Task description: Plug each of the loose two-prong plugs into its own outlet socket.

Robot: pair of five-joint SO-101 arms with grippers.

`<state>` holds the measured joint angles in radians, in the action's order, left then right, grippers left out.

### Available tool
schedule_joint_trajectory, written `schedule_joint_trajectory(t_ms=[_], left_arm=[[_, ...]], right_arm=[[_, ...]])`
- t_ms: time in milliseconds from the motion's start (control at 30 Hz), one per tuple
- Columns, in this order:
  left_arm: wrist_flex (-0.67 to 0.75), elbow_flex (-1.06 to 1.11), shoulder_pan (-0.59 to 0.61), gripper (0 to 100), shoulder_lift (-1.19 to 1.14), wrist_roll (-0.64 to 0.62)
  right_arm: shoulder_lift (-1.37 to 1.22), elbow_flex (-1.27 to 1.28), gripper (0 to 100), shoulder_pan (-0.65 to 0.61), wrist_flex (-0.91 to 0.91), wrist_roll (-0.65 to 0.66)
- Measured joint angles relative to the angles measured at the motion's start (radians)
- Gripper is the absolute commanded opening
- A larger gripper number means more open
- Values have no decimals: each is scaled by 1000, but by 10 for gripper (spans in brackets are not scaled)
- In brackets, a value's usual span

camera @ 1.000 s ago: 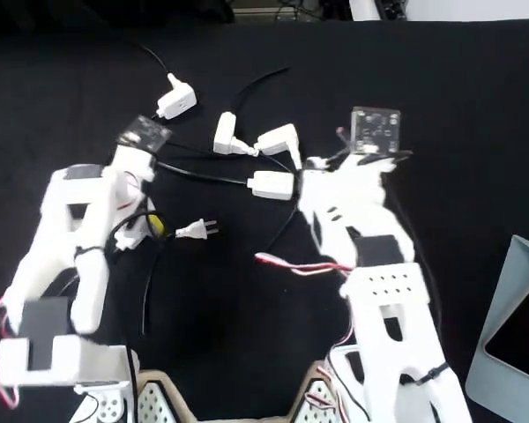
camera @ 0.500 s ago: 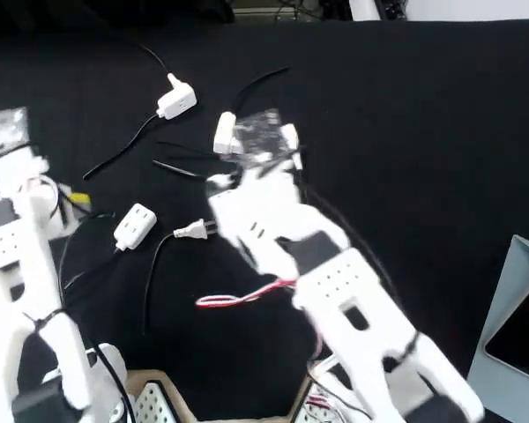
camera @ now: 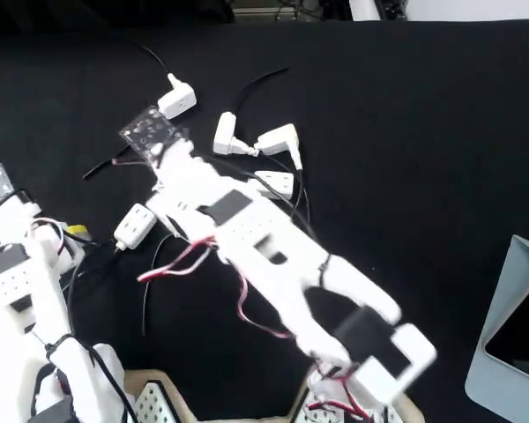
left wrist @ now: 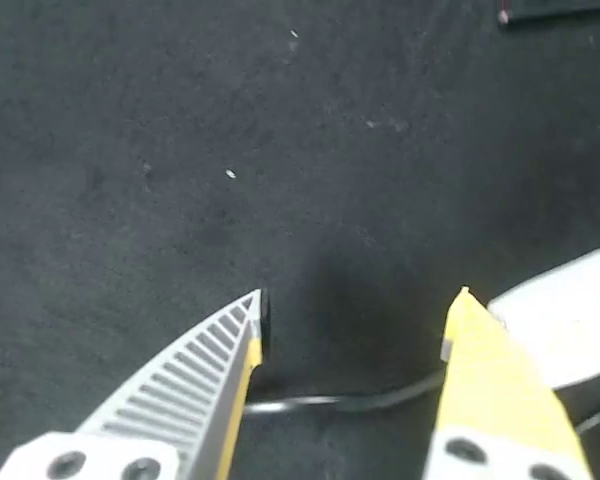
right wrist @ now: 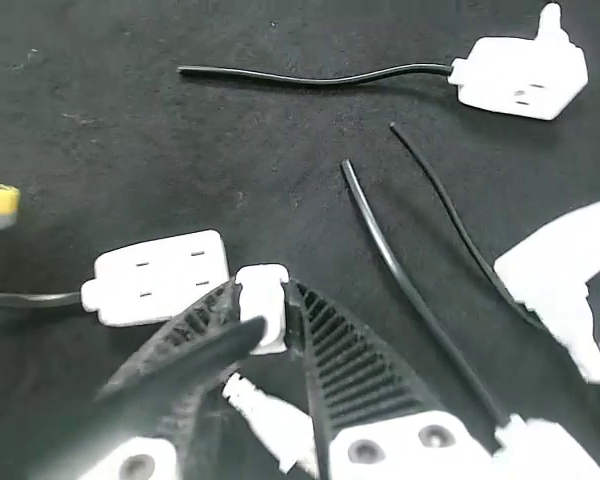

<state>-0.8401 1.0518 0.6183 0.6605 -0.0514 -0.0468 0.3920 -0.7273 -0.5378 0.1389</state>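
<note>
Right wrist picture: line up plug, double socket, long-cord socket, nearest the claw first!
1. Small white two-prong plug, in the right gripper.
2. White double socket block, just beside.
3. White socket block on long black cord, far off.

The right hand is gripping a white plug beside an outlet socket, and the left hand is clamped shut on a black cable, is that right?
Not quite. The left hand is open, not clamped: the left wrist view shows it spread wide, with the black cable lying loose on the table beneath it. The right hand does grip a white plug beside an outlet socket.
</note>
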Motion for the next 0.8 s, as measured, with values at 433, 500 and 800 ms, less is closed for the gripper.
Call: schedule_joint_trajectory(t_ms=[433,500,800], left_arm=[[64,43,11,289,5,-6],[68,43,11,289,5,-6],[68,43,11,289,5,-6]], right_arm=[[-204,-166,12,-86,-15,14],[-213,-166,12,-87,-15,14],[-226,-167,12,-91,-15,14]])
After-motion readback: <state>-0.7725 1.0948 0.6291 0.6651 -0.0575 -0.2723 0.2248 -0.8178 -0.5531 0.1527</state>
